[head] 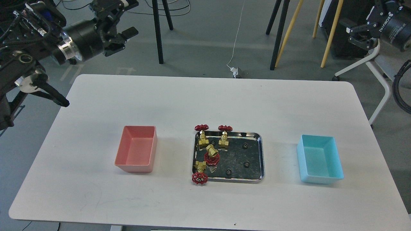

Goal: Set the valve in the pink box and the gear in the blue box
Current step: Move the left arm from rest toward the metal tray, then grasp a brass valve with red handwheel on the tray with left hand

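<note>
Four brass valves with red handwheels lie in the left part of a steel tray (262,150): two at the back (202,138) (224,139), one in the middle (211,153), one at the front left (200,172). Several tiny black gears lie in the tray, such as one (245,146) at the back right and one (246,164) in front of it. The pink box (137,149) stands empty left of the tray, the blue box (320,159) empty on the right. My left gripper (130,17) is open, high beyond the table's far left corner. My right gripper (353,36) is open, far off at the upper right.
The white table (205,99) ends in rounded corners. Beyond its far edge stand black tripod legs (159,35), wooden legs (332,29), a cable with a plug (236,71) and a white chair base (380,83) at the right.
</note>
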Controlling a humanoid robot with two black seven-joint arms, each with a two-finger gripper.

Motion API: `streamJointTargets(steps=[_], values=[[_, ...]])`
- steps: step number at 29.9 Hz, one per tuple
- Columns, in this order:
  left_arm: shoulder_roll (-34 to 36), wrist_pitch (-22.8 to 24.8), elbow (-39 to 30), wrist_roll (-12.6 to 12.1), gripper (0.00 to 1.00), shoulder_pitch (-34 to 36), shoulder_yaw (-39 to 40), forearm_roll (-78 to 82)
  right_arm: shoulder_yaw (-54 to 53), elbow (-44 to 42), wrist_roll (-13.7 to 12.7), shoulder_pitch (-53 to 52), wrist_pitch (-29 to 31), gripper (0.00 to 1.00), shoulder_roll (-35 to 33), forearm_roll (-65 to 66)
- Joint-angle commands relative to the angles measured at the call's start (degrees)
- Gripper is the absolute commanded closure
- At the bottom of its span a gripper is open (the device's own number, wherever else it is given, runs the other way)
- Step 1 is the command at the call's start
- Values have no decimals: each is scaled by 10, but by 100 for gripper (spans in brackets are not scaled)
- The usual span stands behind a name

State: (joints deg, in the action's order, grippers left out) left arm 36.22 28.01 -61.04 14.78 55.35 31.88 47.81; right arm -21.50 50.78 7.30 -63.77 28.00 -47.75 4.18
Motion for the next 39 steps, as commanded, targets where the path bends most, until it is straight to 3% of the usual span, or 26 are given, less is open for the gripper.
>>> streamJointTargets(steps=[1,4,8,10,12,16,23,39], values=[[-18,-15,-61,3,7,-18,-9,84,0,-2,0,-3,0,1,-1,15],[-43,-78,-87,26,7,-45,-12,186,0,-2,-1,-8,0,1,-1,29],[-101,-222,-79,106,11,-83,-35,420,1,-1,-4,-22,-5,1,-1,38],[-116,-284,-79,114,11,-105,-55,513,2,-1,-6,-29,-5,1,-1,38],[-130,-327,-79,114,11,-134,-76,581,3,-1,-9,-36,-5,1,-2,39],[-154,-369,-72,109,11,-191,-76,690,3,-1,-13,-42,-5,1,-3,58],[-223,-459,14,68,10,-226,-81,772,3,-2,-13,-44,-6,1,-2,78],[-320,-469,166,59,9,-250,-81,772,5,-2,-14,-48,-6,1,-2,93]])
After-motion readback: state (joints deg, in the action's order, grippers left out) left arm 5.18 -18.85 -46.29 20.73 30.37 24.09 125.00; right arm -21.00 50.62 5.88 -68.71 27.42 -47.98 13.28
